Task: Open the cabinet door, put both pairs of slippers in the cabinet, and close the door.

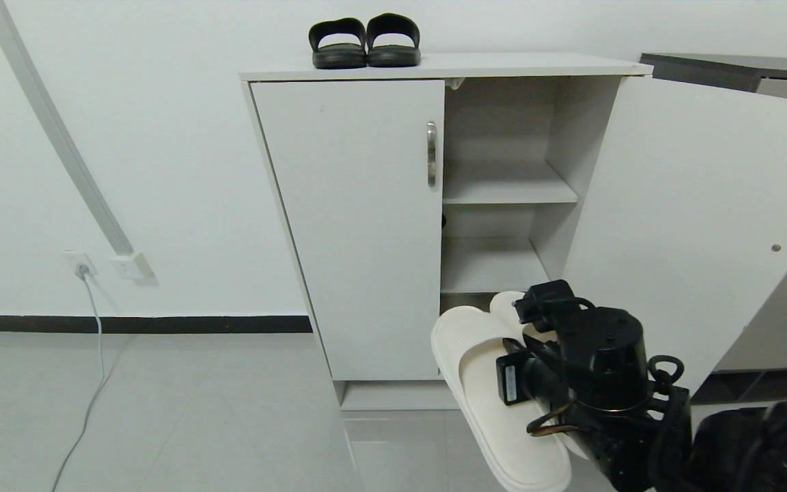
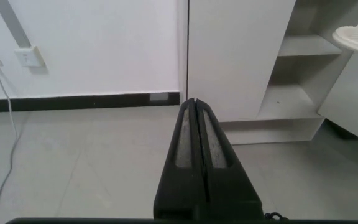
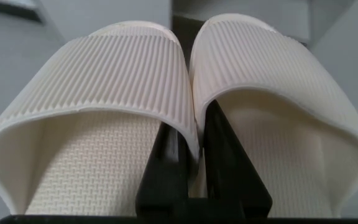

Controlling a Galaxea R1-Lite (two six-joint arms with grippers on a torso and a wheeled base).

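The slippers (image 1: 475, 362) are clamped in the right hand (image 3: 196, 134) before the cabinet (image 1: 352, 225) (door (image 1: 694, 225) open). They could be knocked loose by a shelf (image 1: 496, 263).

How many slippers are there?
4. Two black slippers sit side by side atop the white cabinet; two cream ribbed slippers are pinched in the right gripper before it. Others may hide behind the shut door.

White wall (image 1: 161, 137), black skirting (image 1: 127, 323) — grey tiled floor (image 1: 195, 424); socket (image 1: 79, 263) with cable (image 1: 100, 355), slanted conduit (image 1: 52, 130).
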